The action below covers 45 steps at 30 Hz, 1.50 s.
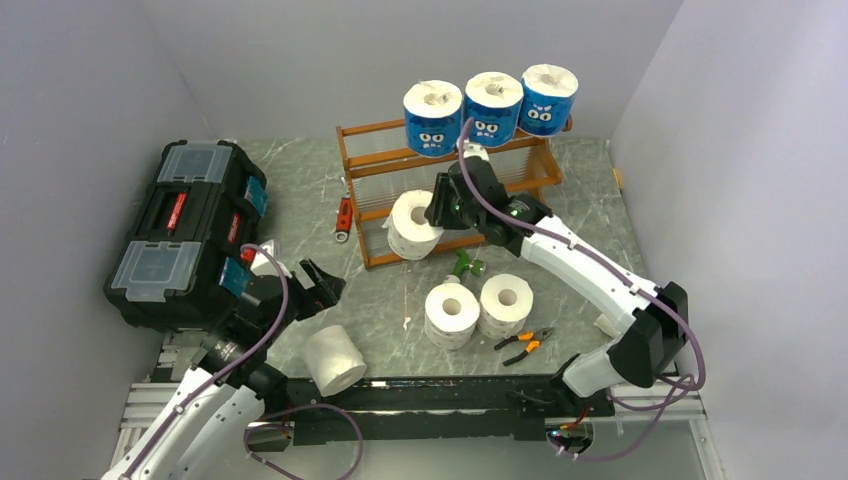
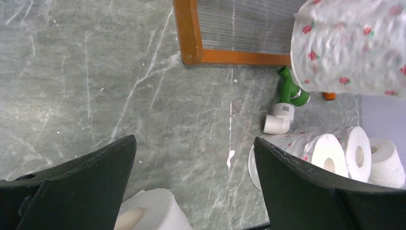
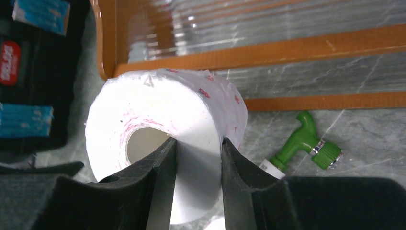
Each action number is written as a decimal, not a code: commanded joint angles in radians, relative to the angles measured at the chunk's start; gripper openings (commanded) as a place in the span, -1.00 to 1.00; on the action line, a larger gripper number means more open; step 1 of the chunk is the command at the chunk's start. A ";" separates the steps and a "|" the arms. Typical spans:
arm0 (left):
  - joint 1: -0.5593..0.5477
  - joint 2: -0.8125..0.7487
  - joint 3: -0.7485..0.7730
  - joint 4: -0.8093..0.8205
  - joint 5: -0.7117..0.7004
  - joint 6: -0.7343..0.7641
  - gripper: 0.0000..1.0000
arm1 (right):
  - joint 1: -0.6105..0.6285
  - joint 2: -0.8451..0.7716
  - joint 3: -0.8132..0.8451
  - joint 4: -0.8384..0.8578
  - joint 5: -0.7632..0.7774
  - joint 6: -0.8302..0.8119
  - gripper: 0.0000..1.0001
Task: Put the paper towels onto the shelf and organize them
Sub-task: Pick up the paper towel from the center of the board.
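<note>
As three blue rolls (image 1: 490,108) top the shelf (image 1: 372,130), right end effector (image 3: 198,146) clamps white roll (image 3: 153,105).

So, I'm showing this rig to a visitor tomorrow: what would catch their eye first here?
Probably the three blue-wrapped rolls with cartoon faces lined along the top tier of the shelf. Next, the right gripper clamped on a white roll at the shelf's lower front. The big black toolbox at the left also stands out.

Bright, even light, soft shadows. Glare streaks the shelf (image 3: 311,48) slats in the right wrist view; the left wrist view's upper roll (image 2: 349,48) is blurred.
</note>
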 commanded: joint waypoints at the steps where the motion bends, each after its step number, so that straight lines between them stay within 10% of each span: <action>1: -0.001 0.045 0.087 0.070 0.029 0.011 0.99 | -0.042 0.026 0.108 0.010 0.002 0.119 -0.32; 45: 0.000 0.071 0.068 0.079 0.027 -0.051 0.97 | -0.030 0.042 0.267 -0.066 0.030 0.158 -0.58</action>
